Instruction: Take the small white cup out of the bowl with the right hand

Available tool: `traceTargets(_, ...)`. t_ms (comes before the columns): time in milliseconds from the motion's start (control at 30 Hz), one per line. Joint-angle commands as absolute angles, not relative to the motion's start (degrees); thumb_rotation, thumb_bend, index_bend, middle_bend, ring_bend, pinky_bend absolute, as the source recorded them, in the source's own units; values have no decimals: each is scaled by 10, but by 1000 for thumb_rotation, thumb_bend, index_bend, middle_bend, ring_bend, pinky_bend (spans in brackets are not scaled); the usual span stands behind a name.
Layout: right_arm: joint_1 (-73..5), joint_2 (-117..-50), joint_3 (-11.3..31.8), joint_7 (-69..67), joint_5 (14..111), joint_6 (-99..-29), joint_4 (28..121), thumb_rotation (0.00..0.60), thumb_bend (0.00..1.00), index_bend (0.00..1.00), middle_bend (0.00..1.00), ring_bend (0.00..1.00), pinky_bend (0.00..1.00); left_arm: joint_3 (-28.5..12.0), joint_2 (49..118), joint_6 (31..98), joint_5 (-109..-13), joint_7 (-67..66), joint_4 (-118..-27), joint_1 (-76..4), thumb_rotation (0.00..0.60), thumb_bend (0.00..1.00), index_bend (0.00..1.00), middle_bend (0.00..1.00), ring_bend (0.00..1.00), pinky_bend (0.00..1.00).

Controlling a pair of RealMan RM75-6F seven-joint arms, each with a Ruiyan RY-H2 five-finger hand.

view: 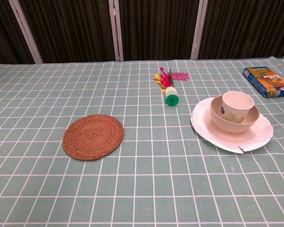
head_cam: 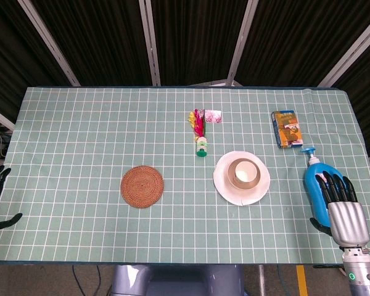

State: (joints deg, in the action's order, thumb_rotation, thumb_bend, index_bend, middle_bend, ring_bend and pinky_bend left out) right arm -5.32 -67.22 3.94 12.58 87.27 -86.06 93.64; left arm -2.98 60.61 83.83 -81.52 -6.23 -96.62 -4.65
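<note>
Small white cup (view: 237,102) sits in the round beige bowl (view: 226,120); your right hand (head_cam: 340,200) waits nearby, fingers spread, holding nothing.

No legible text anywhere. Blue box (view: 268,81) at far right of the table (view: 142,189): printed panels on its face, lettering too small and blurred to read. Small pink packet (view: 181,75) beside the feather toy (view: 167,86): pattern only, no words made out. Cup (view: 233,118): leaf motif, no writing.
</note>
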Motion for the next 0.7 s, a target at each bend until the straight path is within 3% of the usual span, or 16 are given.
traceTargets(33, -53, -672, 39, 125, 873, -860, 936, 600, 0, 0, 0, 0, 0, -30, 606, 839, -815, -63, -967, -46, 600, 0, 0, 0, 0, 0)
traceTargets(567, -65, -688, 40, 126, 894, -859, 932, 600, 0, 0, 0, 0, 0, -33, 605, 838, -811, -54, -964, -46, 600, 0, 0, 0, 0, 0)
traceTargets(633, -70, -696, 42, 131, 897, -857, 930, 600, 10, 26, 0, 0, 0, -33, 604, 838, -812, -54, -964, -46, 600, 0, 0, 0, 0, 0)
traceTargets(700, -79, -706, 46, 139, 900, -850, 931, 600, 32, 137, 0, 0, 0, -32, 604, 839, -812, -55, -965, -46, 600, 0, 0, 0, 0, 0)
